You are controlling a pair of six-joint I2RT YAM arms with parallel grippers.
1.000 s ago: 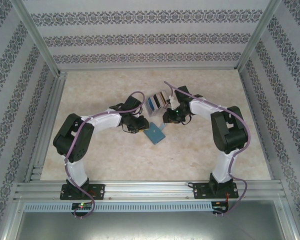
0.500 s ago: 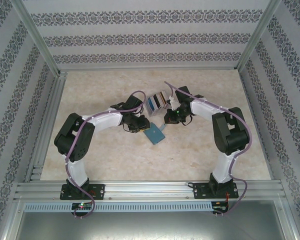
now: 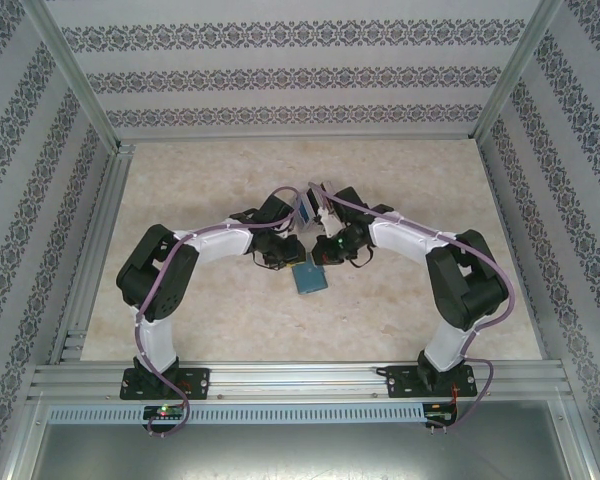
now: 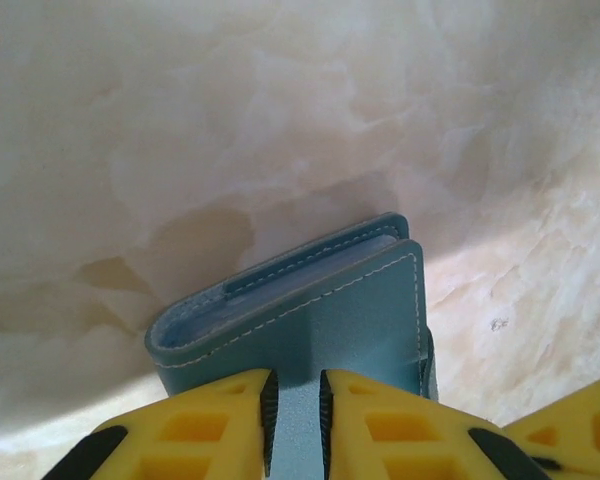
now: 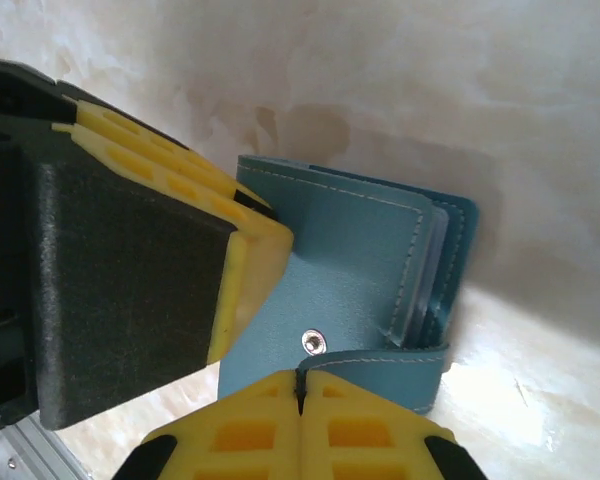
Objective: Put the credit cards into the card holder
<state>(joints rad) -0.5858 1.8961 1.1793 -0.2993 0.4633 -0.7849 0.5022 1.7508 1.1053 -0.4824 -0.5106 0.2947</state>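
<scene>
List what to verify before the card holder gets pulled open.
1. Left gripper clamped on the card holder cover: not ok, its fingers are part open.
2. Right gripper shut on the snap strap: ok.
3. Snap released: cannot tell.
4. Card holder spread open for a card: not ok, it is folded shut.
5. Credit cards lying on the table beyond the holder, none gripped: ok.

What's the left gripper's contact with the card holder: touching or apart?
Touching. Left wrist view: left gripper has its part-open fingers against the card holder cover, not pinching it.
</scene>
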